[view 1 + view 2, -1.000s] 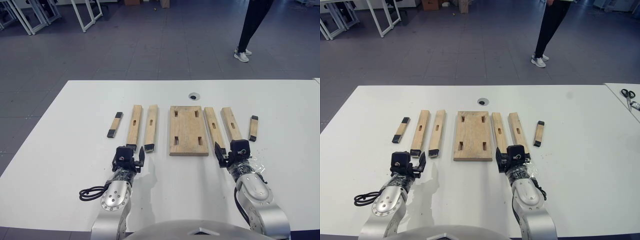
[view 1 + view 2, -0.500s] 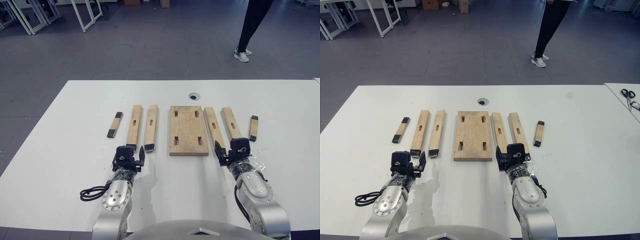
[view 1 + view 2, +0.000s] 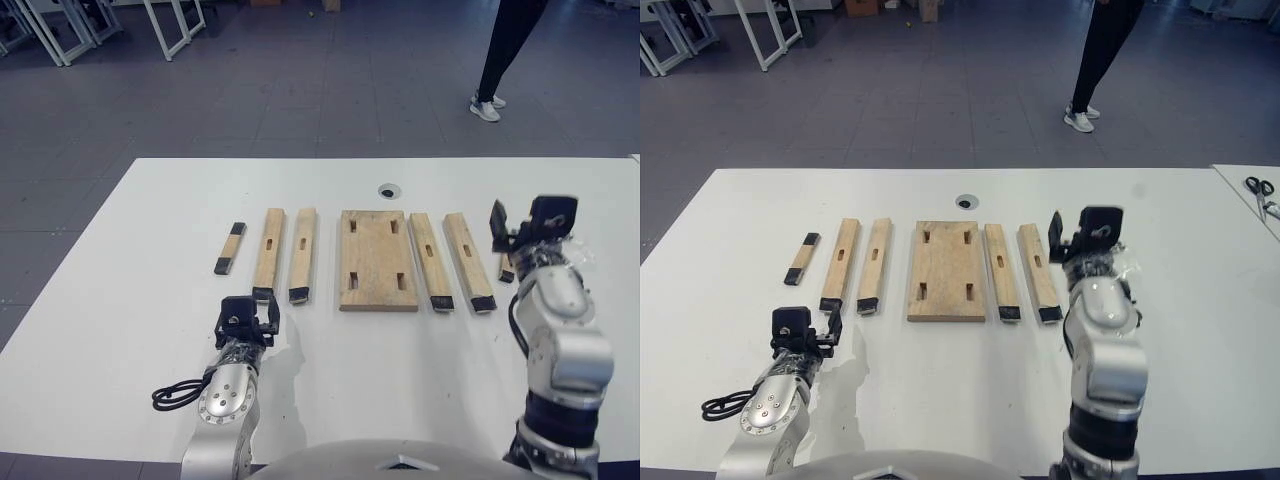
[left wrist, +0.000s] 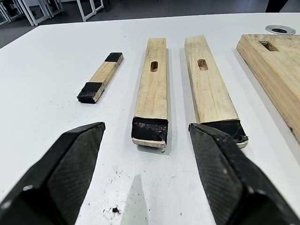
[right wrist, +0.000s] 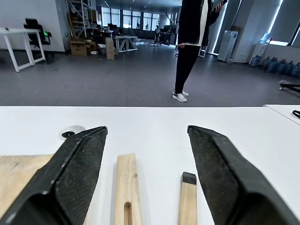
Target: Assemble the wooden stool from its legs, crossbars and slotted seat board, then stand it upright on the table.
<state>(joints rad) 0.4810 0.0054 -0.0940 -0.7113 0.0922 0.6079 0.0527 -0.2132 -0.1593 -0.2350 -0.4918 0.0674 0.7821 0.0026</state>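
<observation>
well, nearest the robot the left tool [image 3: 248,312] sits low over the white table [image 3: 120,330], its two black textured fingers [image 4: 61,178] spread wide and holding nothing. just beyond the fingertips lie the black-capped near ends of two long pale wooden legs with oval slots, the outer left leg [image 3: 267,254] and the inner left leg [image 3: 302,254]. a short pale wooden crossbar with black ends [image 3: 229,249] lies further out to the left. the flat rectangular wooden seat board with four slots [image 3: 376,259] rests in the middle of the row, with the inner right leg [image 3: 430,260] and the outer right leg [image 3: 468,260] just to its right. the right tool [image 3: 522,225] hangs raised at the right end of the row, wide open and empty, above the second short crossbar [image 5: 188,201].

nothing is joined yet, so the step looks like a first pick. it would go best if the right tool came straight down and closed across the crossbar's bare middle, leaving both black ends free for the leg slots. the left tool should take a leg clear of its slot.

the table looks smooth, so the flat pieces may slide if nudged. a round cable port [image 3: 388,191] sits behind the seat board. beyond the far edge runs grey floor with white metal frames [image 3: 170,25].
</observation>
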